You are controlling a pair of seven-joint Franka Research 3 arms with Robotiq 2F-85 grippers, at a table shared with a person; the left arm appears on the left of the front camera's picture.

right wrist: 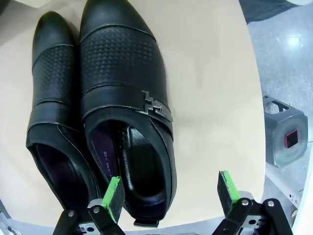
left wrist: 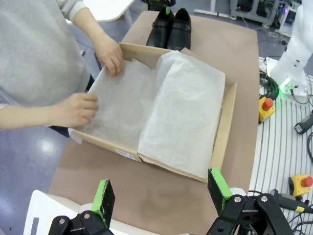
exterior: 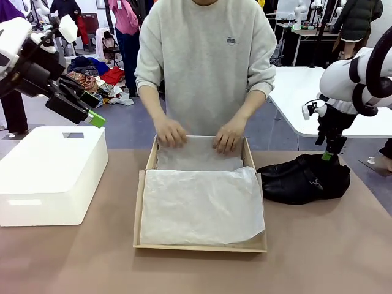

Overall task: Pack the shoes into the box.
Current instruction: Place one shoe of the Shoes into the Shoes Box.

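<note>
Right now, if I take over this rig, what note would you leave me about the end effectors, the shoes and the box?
Left end effector: open, empty, raised by the white box, left of the shoebox.
Right end effector: open, empty, over the heel end of the dress shoes.
Shoes: side by side on the table, right of the shoebox, outside it.
Person's right hand and left hand: on the tissue paper at the far end.
Done: shoebox open and lined.
Left: pack both shoes.

two black shoes (right wrist: 51, 98) (right wrist: 124, 98), one cardboard box (exterior: 139, 208), one white box (exterior: 52, 165), two hands (exterior: 169, 131) (exterior: 228, 136)
</note>
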